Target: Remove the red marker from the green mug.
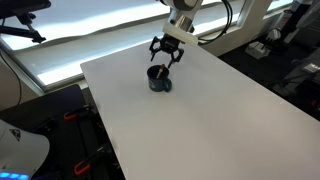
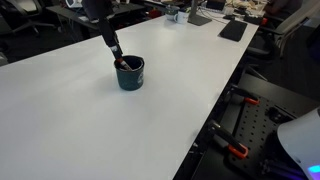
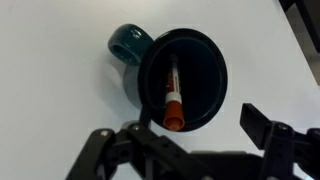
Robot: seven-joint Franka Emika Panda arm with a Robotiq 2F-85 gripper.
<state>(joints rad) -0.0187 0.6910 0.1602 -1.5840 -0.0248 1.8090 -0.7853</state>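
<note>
The green mug stands upright on the white table, dark teal with its handle pointing up-left in the wrist view. It also shows in both exterior views. The red marker stands inside it, leaning on the wall, its orange end up; its tip shows at the rim in an exterior view. My gripper hovers just above the mug, open and empty, its fingers spread to either side of the marker's top.
The white table spreads wide around the mug. Its edges drop off to chairs, cables and equipment. Desks with keyboards and clutter stand beyond the far end.
</note>
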